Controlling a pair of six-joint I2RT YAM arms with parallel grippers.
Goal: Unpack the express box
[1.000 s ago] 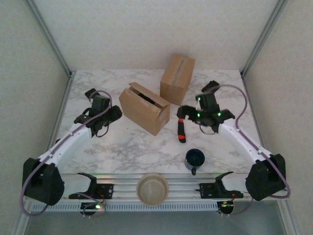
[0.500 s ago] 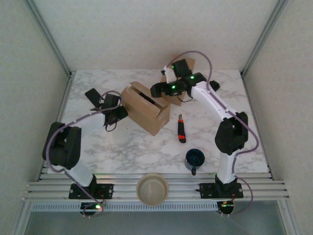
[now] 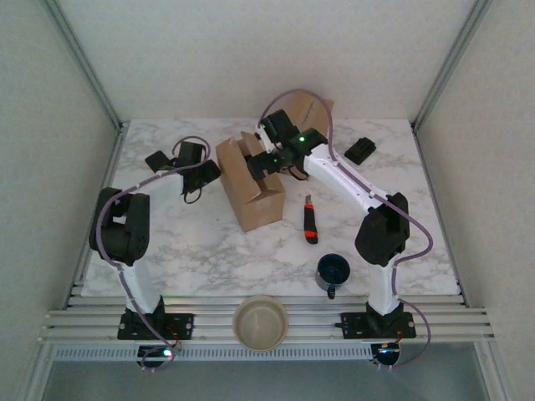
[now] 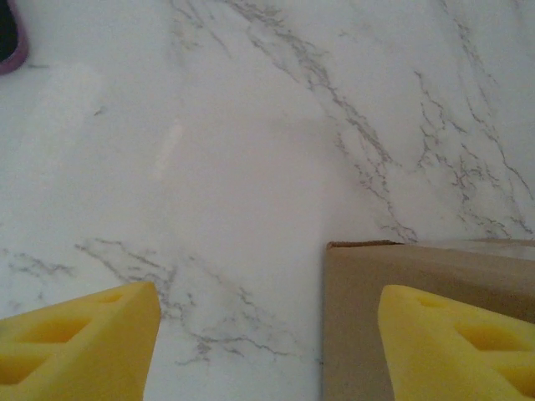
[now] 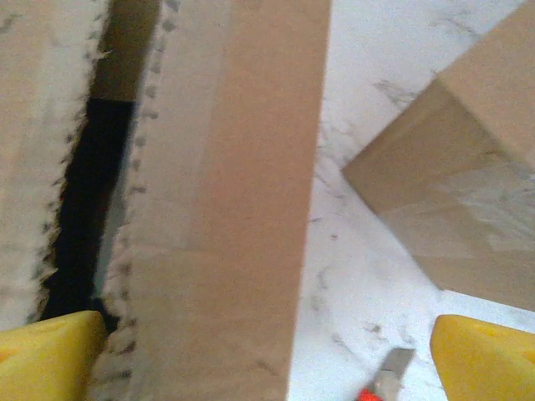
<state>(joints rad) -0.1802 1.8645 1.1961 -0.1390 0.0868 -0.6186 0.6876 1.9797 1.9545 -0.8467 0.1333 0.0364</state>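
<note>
From above, lowest in the frame, one bowl (image 3: 261,322) sits on the rails. Above it, one blue mug (image 3: 333,271) and one red-and-black cutter (image 3: 310,220) lie on the marble tabletop (image 3: 192,251). At centre stands the express box (image 3: 251,188), flaps parted. A second box (image 3: 311,113) sits behind it, making two, with one black item (image 3: 361,150) at upper right. The left end effector (image 3: 205,173) is just beside the express box, and the left wrist view adds its yellow fingers (image 4: 75,342) spread wide. The right end effector (image 3: 261,163) hangs over the box top. Its wrist view adds a dark slit (image 5: 84,192) between ragged flaps, with its jaws wide.
</note>
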